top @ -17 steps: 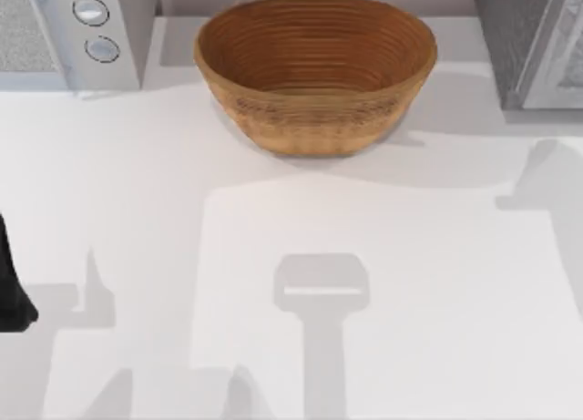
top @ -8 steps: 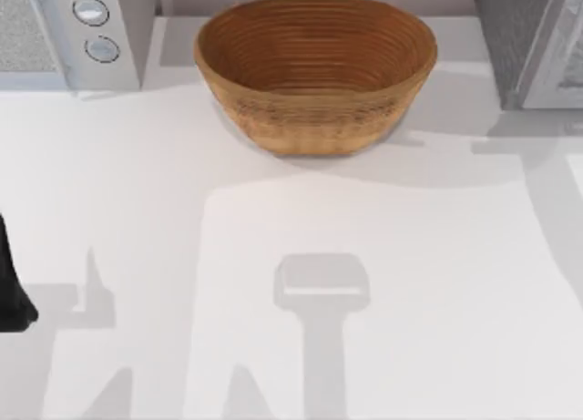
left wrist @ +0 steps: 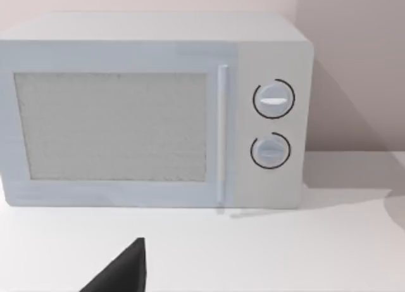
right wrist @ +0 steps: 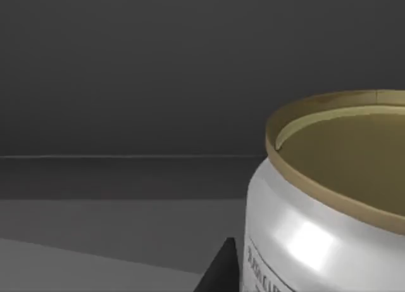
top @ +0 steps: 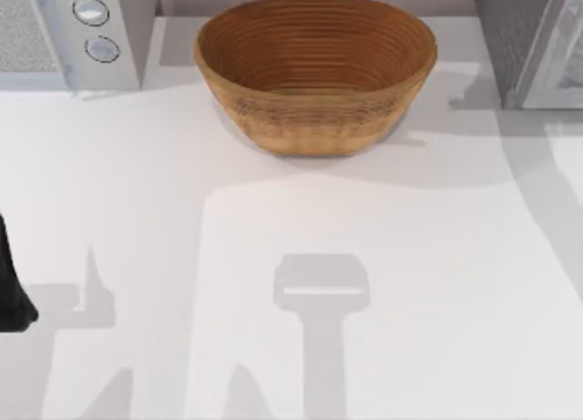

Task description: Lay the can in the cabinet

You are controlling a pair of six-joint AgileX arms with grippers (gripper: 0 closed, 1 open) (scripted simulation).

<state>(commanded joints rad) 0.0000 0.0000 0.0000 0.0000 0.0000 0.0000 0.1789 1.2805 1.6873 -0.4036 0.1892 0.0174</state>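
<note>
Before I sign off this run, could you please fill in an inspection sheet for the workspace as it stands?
Surface: white table, crossed by grey shadows.
Job's things: the can, white with a dull gold top, sits close in the right wrist view before a dark grey interior; the cabinet stands at the table's far right corner.
Clutter: woven basket at the far middle; pale microwave with two dials at the far left.
Grippers: a dark part of the left arm is at the table's left edge; a dark tool finger shows beside the can.
Cables: nothing seen.
Surroundings: plain pale wall behind the microwave.
</note>
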